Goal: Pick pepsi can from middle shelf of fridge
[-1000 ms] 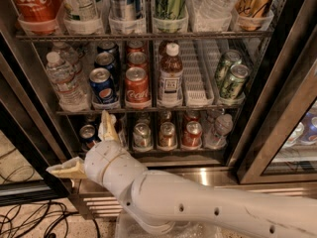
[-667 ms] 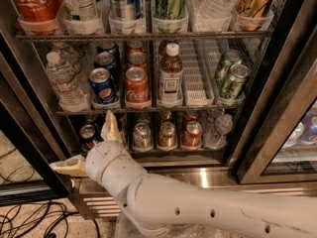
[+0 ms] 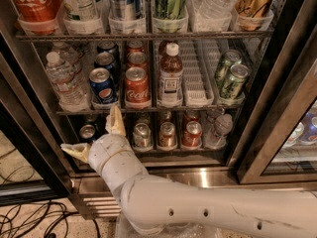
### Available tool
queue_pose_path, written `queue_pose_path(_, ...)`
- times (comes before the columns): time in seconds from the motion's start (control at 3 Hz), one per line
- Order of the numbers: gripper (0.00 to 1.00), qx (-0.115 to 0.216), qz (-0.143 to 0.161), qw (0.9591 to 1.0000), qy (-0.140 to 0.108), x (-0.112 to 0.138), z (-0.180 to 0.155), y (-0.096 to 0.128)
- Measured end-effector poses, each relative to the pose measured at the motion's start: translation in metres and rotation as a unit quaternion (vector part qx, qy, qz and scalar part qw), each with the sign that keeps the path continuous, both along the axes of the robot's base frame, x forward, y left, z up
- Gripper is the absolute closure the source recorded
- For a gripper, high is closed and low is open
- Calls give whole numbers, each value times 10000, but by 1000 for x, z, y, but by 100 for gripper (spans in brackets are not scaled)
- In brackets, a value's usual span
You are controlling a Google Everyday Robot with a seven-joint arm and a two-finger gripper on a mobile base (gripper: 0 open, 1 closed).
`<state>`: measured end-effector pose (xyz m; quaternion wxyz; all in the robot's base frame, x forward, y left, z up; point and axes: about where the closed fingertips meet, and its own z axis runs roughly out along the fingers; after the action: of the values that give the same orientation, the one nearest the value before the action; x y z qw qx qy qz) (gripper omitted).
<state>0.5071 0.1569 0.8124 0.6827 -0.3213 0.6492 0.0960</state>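
— Far along?
— Hardly. Pepsi can (image 3: 102, 86) not yet picked: standing at the front of the middle shelf (image 3: 198, 106) of the fridge (image 3: 198, 175), just above the tool (image 3: 95, 135), beside a red cola can (image 3: 136, 87).
— And the tool?
— Spread wide apart, gripping nothing, upper finger (image 3: 116, 122) close under the can. Left to do: reaching up, clamping, pulling out.
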Motion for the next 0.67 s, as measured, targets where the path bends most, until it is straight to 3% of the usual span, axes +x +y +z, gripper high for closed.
queue_pose_path(0.67,22,-54,-373,9989,-271,23,6,-6)
